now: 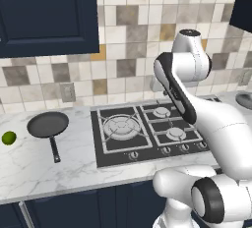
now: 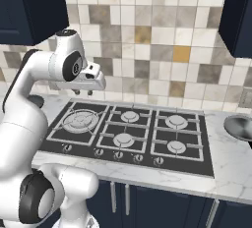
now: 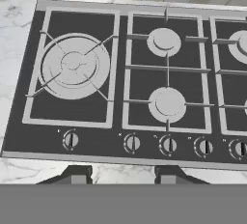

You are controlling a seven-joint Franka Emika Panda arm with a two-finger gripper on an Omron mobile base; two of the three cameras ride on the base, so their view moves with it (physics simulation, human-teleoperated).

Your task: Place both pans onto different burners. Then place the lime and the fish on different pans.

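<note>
black pan (image 1: 47,124): on marble counter (image 1: 29,165), at 9 o'clock of cooktop (image 1: 147,133), handle toward 5 o'clock | lime (image 1: 9,137): just beside pan at 8 o'clock | grey pan (image 2: 239,126): counter at cooktop's 3 o'clock | large burner (image 3: 75,66): bare | gripper (image 3: 122,175): high over cooktop, jaws apart, holding nothing

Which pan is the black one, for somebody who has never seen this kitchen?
Start at the black cooktop set in the marble counter. To its left on the marble lies the black pan, round, shallow and matte. Its long straight handle sets it apart from the small green lime lying further left.
</note>
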